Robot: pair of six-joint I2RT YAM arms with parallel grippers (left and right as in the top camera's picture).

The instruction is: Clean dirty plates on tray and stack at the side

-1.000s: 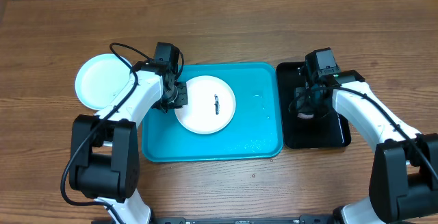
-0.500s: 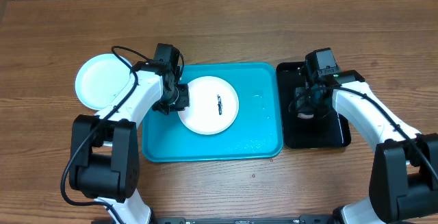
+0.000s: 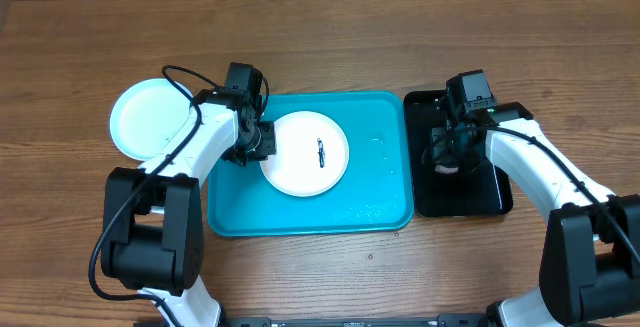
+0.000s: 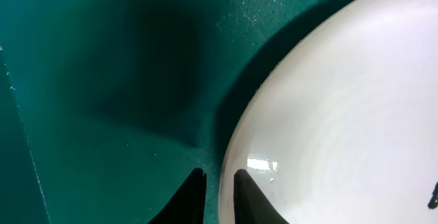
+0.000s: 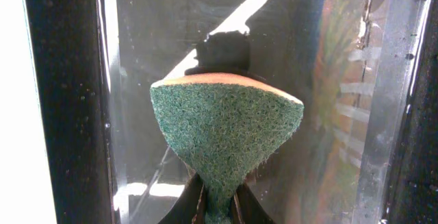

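White plate (image 3: 295, 162) lies on wet tray (image 3: 375, 182) (wooden table (image 3: 320, 47) beneath)

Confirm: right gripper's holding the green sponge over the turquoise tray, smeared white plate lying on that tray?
Wrong tray. The right gripper is shut on the green sponge, but over the black tray, not the turquoise tray; the overhead view shows it. The smeared white plate does lie on the turquoise tray.
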